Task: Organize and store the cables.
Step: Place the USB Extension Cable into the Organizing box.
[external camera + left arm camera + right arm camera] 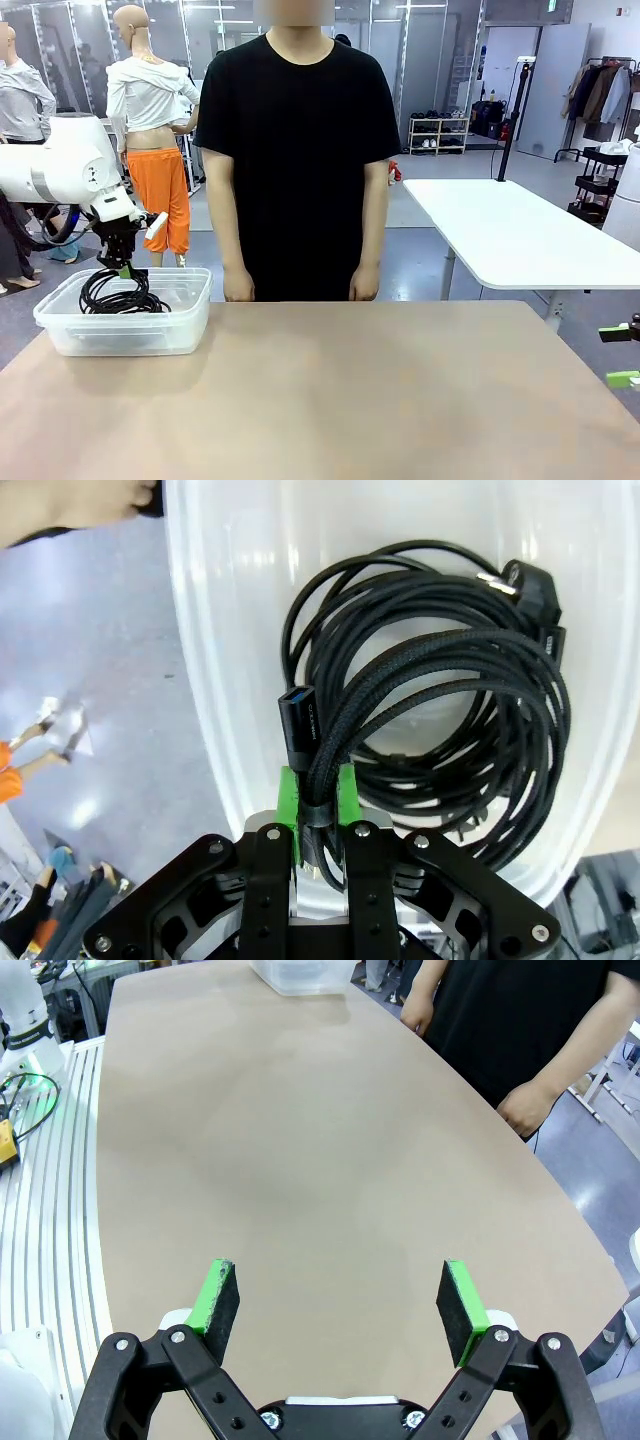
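Several black cables (122, 295) lie coiled in a clear plastic bin (190, 320) at the table's far left. My left gripper (120, 268) hangs over the bin. In the left wrist view its green pads (288, 798) pinch a braided cable (420, 695) near its plug end, so the left gripper (317, 800) is shut on it. The rest of that coil rests on the other cables inside the bin (220, 630). My right gripper (340, 1305) hovers open over bare tabletop, holding nothing, and it shows at the table's right edge (622, 355).
A person in a black shirt stands at the far side, hands (238, 285) hanging by the table edge, about a hand's width right of the bin. A white table (520, 235) stands behind at the right. The rest of the wooden tabletop (380, 390) is bare.
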Robot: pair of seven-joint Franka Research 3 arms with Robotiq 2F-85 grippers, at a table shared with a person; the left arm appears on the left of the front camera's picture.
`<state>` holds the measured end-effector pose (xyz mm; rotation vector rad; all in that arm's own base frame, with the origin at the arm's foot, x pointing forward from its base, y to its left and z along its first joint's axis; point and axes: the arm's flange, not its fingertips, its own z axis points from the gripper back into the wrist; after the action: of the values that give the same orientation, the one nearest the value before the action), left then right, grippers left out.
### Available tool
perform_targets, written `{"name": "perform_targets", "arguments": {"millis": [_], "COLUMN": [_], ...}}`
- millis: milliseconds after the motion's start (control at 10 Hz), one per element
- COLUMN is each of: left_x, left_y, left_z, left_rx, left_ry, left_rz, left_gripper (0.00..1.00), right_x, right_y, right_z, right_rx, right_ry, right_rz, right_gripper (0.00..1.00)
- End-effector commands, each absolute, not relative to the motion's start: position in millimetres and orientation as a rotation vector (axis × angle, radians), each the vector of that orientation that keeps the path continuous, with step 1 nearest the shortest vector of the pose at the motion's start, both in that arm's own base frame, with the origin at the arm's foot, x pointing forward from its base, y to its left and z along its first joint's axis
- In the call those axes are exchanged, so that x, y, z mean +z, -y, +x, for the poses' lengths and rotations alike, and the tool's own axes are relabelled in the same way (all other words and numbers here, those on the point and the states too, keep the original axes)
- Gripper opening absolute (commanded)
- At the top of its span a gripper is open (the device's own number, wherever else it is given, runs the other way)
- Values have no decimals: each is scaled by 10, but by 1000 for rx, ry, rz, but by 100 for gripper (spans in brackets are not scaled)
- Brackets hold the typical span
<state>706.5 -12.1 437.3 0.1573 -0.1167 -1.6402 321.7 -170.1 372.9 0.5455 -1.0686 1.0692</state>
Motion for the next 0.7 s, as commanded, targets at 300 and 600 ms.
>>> {"name": "perform_targets", "arguments": {"millis": [300, 600], "left_x": [4427, 4414], "left_y": [169, 175], "left_z": [7125, 7075], "left_rx": [-1624, -1612], "left_ry": [73, 73], "left_rz": [119, 114], "left_gripper": [75, 87], "right_x": [3759, 3759], "right_y": [1693, 1693], "right_z": [3228, 3228], "right_rx": [1056, 1056], "right_ry": [1074, 1074], "right_rz": [552, 552], "right_gripper": [100, 100]}}
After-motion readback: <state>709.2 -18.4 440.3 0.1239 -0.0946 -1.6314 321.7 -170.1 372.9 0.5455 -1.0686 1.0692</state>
